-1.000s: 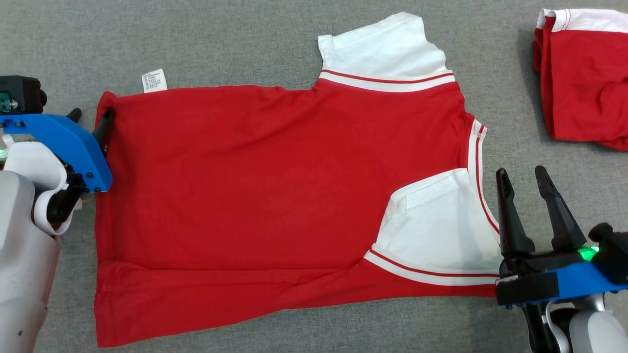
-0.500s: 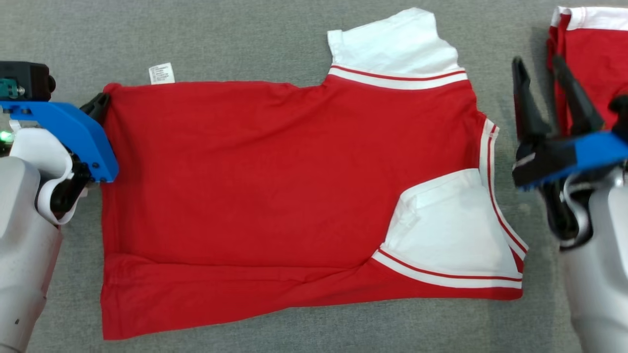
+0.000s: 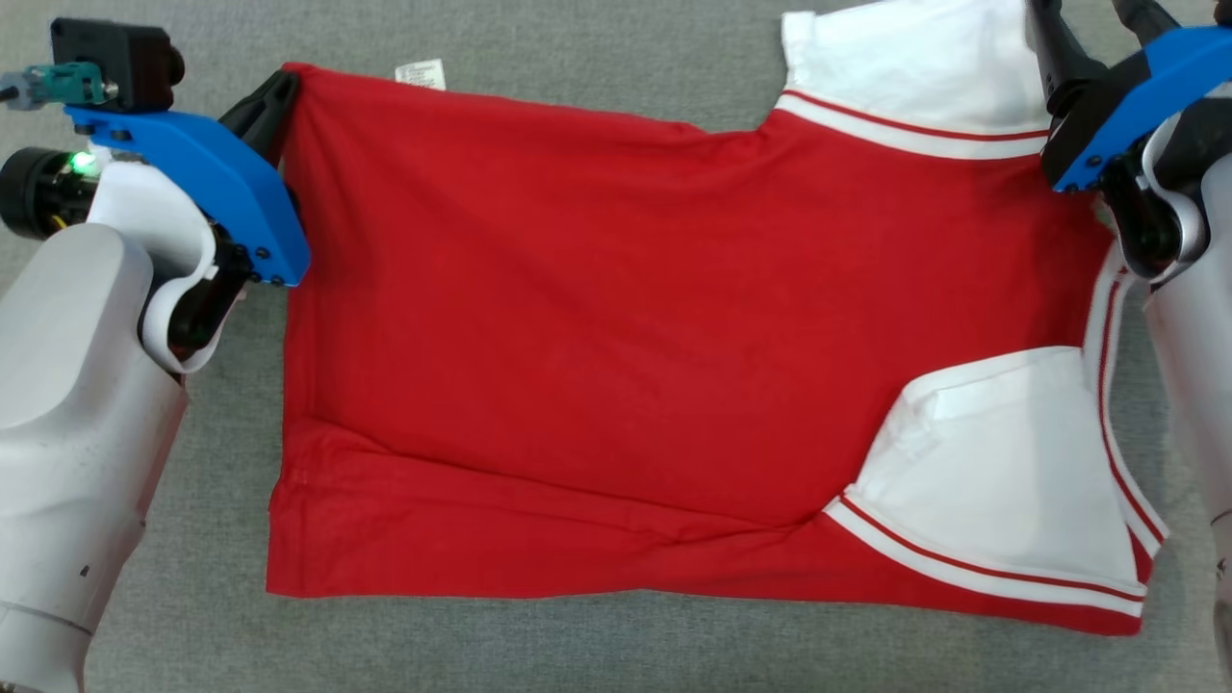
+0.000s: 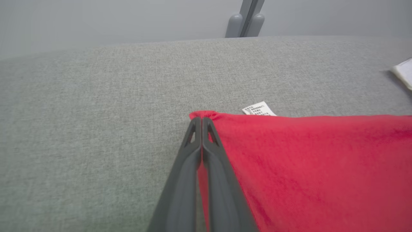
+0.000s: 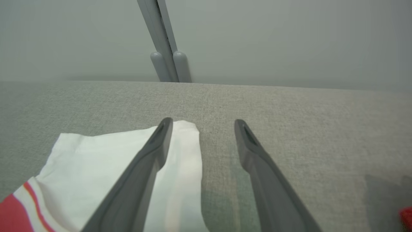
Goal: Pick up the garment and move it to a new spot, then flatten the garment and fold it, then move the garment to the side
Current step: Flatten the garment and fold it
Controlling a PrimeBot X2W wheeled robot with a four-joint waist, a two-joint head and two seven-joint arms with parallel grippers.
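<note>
Grey woven surface [image 3: 577,58] is carrying a red, white-sleeved cotton shirt [image 3: 626,337] spread out, folding seemingly underway: left gripper [image 4: 201,120] is clamping its far hem corner [image 4: 207,114], right gripper [image 5: 202,122] is straddling the far sleeve [image 5: 106,154] edge agape, needing closure next.

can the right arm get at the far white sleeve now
Probably yes: the right gripper is open and straddles the edge of the white sleeve on the grey surface, with nothing in between.
</note>
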